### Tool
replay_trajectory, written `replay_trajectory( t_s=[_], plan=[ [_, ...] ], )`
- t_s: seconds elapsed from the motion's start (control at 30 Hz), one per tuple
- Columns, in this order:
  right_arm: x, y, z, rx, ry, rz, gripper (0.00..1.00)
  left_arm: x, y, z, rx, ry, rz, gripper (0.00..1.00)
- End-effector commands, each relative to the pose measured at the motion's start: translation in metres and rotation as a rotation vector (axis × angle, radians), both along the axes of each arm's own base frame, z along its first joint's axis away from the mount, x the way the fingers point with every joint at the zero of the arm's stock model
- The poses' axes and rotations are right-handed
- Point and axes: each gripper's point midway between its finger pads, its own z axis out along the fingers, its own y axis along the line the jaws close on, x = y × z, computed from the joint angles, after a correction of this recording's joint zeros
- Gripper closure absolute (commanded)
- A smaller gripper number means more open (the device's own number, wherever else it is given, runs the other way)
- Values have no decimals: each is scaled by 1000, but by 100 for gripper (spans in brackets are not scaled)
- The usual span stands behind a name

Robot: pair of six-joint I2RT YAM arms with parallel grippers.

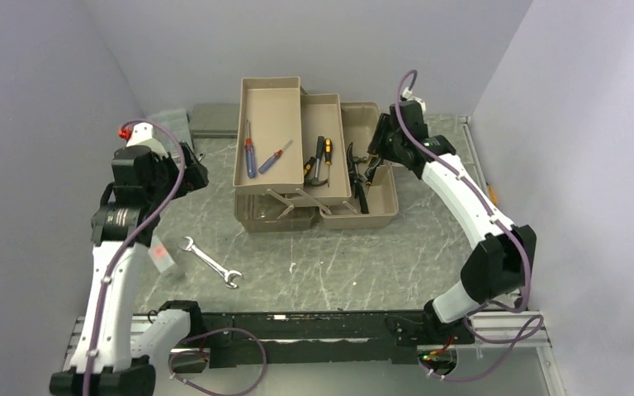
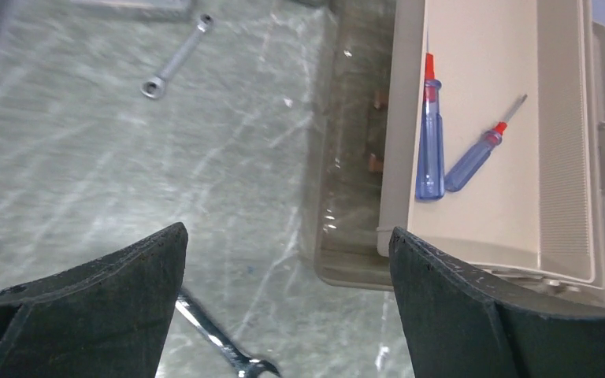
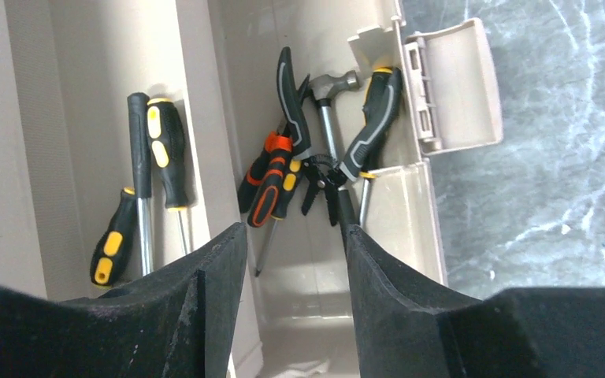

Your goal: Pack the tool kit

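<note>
The taupe toolbox [image 1: 274,219] stands open at the table's middle with its trays folded out. Two blue screwdrivers [image 1: 250,157] lie in the left tray [image 2: 488,71]; they also show in the left wrist view [image 2: 430,150]. Black-and-yellow screwdrivers [image 3: 165,150] lie in the middle tray. Pliers [image 3: 372,118], a hammer [image 3: 332,85] and orange-handled screwdrivers [image 3: 272,181] lie in the right compartment. My left gripper [image 1: 191,172] [image 2: 287,236] is open and empty, above the table left of the toolbox. My right gripper [image 1: 376,152] [image 3: 295,232] is open and empty over the right compartment.
A large silver wrench [image 1: 210,262] lies on the table in front of the toolbox; its end shows in the left wrist view [image 2: 220,340]. A small wrench [image 2: 175,59] lies further off. A small clear-and-pink item [image 1: 162,256] lies left. A flat grey case [image 1: 215,120] and a clear organiser [image 1: 169,124] stand at the back left.
</note>
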Motion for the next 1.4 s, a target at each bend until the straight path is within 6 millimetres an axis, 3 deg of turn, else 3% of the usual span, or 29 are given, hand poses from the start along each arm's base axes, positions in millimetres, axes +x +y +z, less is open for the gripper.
replay_trajectory(
  t_s=[0.0,0.2,0.4,0.57,0.8,0.9,1.03,1.37],
  plan=[
    [-9,-18,19,1,-70,41,49,22,-37,-16,-280,24,-203,1],
    [-25,-47,17,57,-80,64,48,42,-26,-49,-431,62,-211,1],
    [-42,-67,5,77,-99,62,18,58,-20,-79,-479,106,-227,1],
    [-48,-79,-3,89,-102,35,1,73,-24,-104,-524,168,-266,6],
    [-44,-91,-31,223,-70,-5,0,89,-28,-129,-555,221,-242,9],
    [-37,-86,-40,270,-65,18,1,96,-36,-141,-516,270,-227,12],
    [-28,-79,-53,304,-36,47,2,105,-50,-157,-513,325,-233,20],
    [-26,-76,-73,319,4,61,5,114,-54,-180,-394,373,-174,44]
  ],
)
